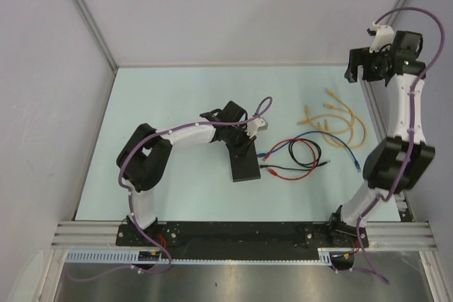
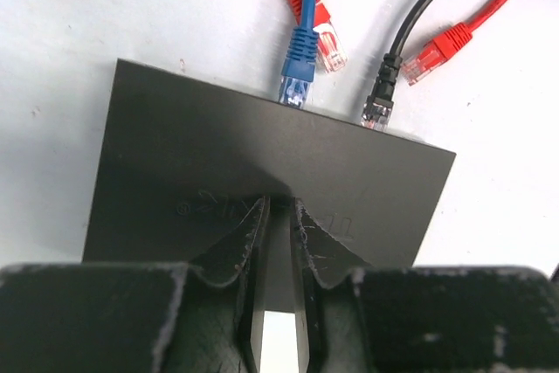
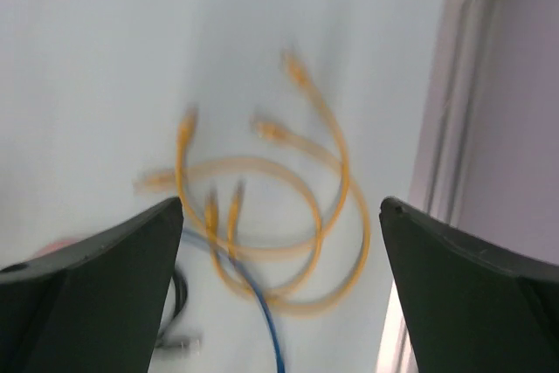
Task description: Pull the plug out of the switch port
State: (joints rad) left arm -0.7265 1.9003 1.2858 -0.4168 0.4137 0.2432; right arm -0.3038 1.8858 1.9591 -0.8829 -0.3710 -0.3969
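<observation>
Top, switch (image 1: 245, 167): flat on the counter (image 1: 177, 104), with cables running off its right edge.
Top, left fingers (image 1: 247, 145): on the switch's far end, pinning it down.
Top, right fingers (image 1: 365, 68): raised at the far right corner, well apart from the switch.
Left wrist, my grip: fingers drawn almost together with only a slit between them. The tips press on the switch's top, and nothing shows between them.
Left wrist, plugs: the blue plug (image 2: 297, 76) and black plug (image 2: 378, 102) meet the socket edge, but I cannot tell whether either is seated. 2 red plugs (image 2: 327, 45) lie loose beside them.
Right wrist, my grip: spread wide and empty, over blurred yellow cables (image 3: 244, 162).
Next move, my judgement: press down with the left so the box cannot slide. Bring the right in low, take the plug by its body with the latch squeezed, and pull straight along the socket line, never sideways.
</observation>
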